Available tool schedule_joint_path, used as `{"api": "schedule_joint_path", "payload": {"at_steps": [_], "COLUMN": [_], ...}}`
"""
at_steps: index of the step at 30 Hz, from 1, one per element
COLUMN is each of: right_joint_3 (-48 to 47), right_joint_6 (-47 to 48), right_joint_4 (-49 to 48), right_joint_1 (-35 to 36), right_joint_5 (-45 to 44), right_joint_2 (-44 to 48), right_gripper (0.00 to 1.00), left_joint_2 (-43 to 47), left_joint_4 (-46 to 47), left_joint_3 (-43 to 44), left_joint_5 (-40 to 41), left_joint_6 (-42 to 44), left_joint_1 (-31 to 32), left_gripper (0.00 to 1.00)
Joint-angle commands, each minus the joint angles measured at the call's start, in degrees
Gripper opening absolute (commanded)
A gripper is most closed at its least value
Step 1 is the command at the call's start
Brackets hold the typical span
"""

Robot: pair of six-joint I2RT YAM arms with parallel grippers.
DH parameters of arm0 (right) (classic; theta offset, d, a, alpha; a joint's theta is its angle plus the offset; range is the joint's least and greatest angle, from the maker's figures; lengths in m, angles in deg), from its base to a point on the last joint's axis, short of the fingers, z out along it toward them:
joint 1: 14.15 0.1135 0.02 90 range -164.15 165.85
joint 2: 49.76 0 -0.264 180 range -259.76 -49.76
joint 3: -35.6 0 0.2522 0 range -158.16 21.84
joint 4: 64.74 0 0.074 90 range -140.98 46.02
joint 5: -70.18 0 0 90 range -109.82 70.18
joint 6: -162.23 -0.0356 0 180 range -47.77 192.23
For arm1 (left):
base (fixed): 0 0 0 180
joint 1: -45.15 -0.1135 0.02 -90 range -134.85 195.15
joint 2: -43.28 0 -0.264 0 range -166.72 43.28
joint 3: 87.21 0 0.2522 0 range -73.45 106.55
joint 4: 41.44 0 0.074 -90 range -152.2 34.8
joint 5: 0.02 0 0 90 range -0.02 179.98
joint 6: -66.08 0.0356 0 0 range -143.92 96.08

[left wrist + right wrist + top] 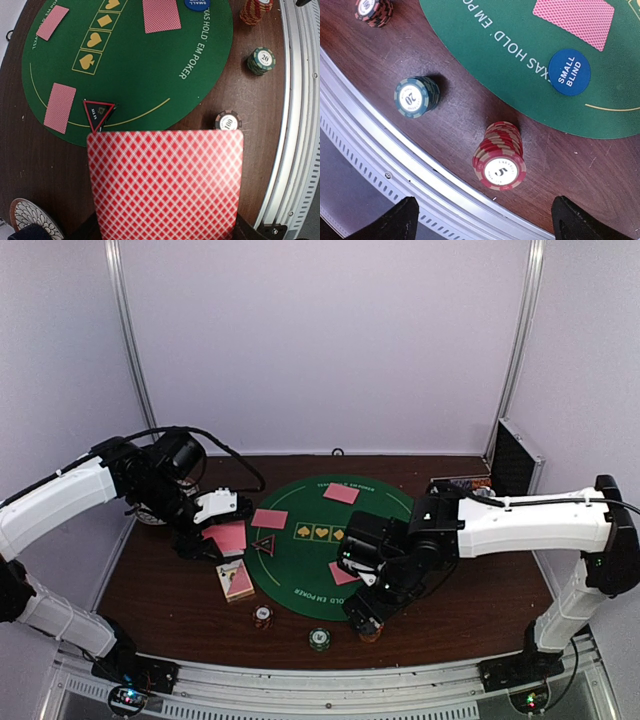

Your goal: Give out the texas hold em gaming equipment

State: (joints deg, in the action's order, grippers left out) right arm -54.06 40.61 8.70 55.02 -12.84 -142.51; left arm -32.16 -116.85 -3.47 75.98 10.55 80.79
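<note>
**A:** Where does the red chip stack (500,159) sit?

**B:** Upright on the bare bench (600,165), just off the near rim of the green mat (510,20) (its top chip reads five). The right fingers (400,220) are spread wide on either side of it and apart from it. They are released, with nothing in them.

**A:** And the other chips?

**B:** A green chip stack (416,96) stands near it along the same edge, and a dark chip stack (372,10) is farther along. All three are off the felt, close to the metal rail (370,135).

**A:** Cards?

**B:** Three dealt cards (60,107) lie face down on the mat, one of them beside the blue small blind button (570,71). A deck of pink-backed cards (165,182) is clenched in the left fingers (198,543) at the mat's left side, back up. It seems to be held off the surface, though I can't tell how high.

**A:** So which step is this?

**B:** I'd say the chips are laid out and the dealing is mid-way — that held deck is the piece in hand.

**A:** What does the next move call for?

**B:** Probably the right arm should go down around the red stack and close on it. The left arm should bring its deck down flat over a free spot on the felt, clear of the triangular marker (98,112), and only then let go. Which spot, I can't say.
</note>
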Motion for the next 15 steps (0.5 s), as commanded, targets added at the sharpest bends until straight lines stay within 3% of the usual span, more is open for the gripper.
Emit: {"api": "schedule_joint_path", "payload": {"at_steps": [1,15], "right_joint_3": [-0.43,-0.1], "right_joint_6": [-0.8,0.77], "right_joint_4": [-0.74,-2.71], "right_joint_1": [0.53,-0.04], "right_joint_5": [-0.37,-0.22], "right_joint_2": [-3.13,-8.12], "right_gripper": [0.95,0.77], "left_joint_2": [0.39,0.39], "left_joint_4": [-0.24,-0.5], "left_joint_3": [0.19,0.85], "left_joint_5": [-0.27,-0.4], "left_joint_6": [-0.55,-0.56], "left_joint_1": [0.13,0.13], "left_gripper": [0.0,0.0]}}
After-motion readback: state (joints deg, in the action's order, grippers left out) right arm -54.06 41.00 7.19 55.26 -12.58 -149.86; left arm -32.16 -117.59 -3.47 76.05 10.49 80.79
